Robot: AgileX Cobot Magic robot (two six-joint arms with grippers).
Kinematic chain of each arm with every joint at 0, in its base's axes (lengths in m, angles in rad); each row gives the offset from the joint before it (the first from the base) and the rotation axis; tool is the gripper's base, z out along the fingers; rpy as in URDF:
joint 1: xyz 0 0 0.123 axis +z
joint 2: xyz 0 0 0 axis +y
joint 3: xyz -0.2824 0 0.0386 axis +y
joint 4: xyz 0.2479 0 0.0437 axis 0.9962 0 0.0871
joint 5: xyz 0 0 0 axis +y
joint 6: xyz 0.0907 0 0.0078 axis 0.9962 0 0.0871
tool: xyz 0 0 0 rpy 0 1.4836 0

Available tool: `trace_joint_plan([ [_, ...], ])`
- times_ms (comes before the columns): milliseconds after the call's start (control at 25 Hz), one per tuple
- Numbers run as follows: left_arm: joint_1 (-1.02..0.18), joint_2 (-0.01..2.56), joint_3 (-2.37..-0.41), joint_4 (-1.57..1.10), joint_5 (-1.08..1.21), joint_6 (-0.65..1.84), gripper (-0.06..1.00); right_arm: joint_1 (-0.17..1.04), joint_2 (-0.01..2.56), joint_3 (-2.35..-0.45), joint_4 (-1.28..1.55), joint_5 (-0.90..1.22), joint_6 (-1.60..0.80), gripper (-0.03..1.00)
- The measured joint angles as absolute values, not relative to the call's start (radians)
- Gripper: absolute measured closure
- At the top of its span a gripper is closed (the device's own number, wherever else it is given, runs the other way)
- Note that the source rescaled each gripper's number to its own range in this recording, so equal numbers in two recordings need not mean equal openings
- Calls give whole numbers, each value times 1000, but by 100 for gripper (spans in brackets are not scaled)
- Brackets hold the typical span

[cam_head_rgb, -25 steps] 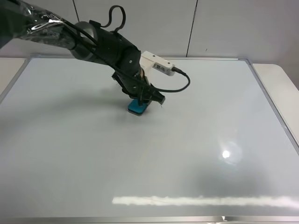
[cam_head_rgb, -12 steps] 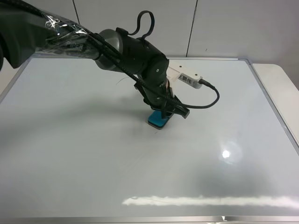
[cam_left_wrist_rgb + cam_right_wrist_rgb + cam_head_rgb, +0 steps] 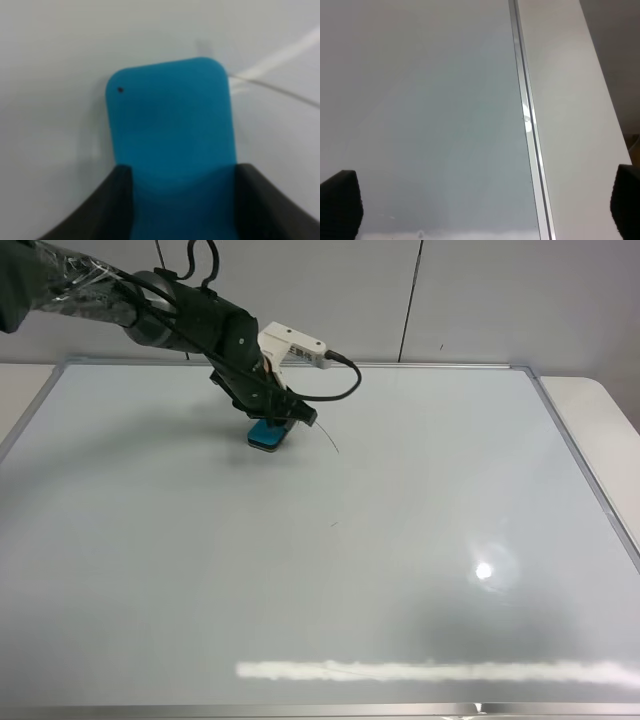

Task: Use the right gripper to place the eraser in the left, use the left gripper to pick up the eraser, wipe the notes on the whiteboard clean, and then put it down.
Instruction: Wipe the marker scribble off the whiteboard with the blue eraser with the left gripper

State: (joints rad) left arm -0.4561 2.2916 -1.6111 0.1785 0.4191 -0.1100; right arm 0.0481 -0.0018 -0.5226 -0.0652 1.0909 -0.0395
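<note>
The left gripper (image 3: 271,429), clamped on the eraser (image 3: 265,437), has swept back far-left across the whiteboard (image 3: 400,540); a thin trace of the notes (image 3: 330,442) sits just right of it. The right gripper (image 3: 482,205) is spread wide, empty.

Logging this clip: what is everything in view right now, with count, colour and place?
whiteboard: 1, glossy white with a silver frame, fills most of the high view
eraser: 1, teal, on the far left part of the whiteboard
marker trace: 1 thin dark stroke just right of the eraser, plus a tiny speck nearer the board's middle
table: 1, white, showing beyond the frame's right side
wall: grey-white panels behind the whiteboard
left gripper: 1, black, with a white wrist box, closed on the eraser
right gripper: 1, only black fingertips show, spread apart over the whiteboard's right edge, seen only in the right wrist view
</note>
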Motion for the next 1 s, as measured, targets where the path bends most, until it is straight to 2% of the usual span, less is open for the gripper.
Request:
trace_joint_plan([
  [240, -334, 2311, -1668, 181, 440, -75, 94, 48, -2, -523, -65, 1091, -40, -3],
  [480, -362, 2312, -1670, 191, 454, -67, 94, 48, -2, -523, -65, 1091, -40, -3],
  [1000, -725, 2319, -1670, -6, 464, -53, 94, 48, -2, -523, -65, 1091, -40, -3],
])
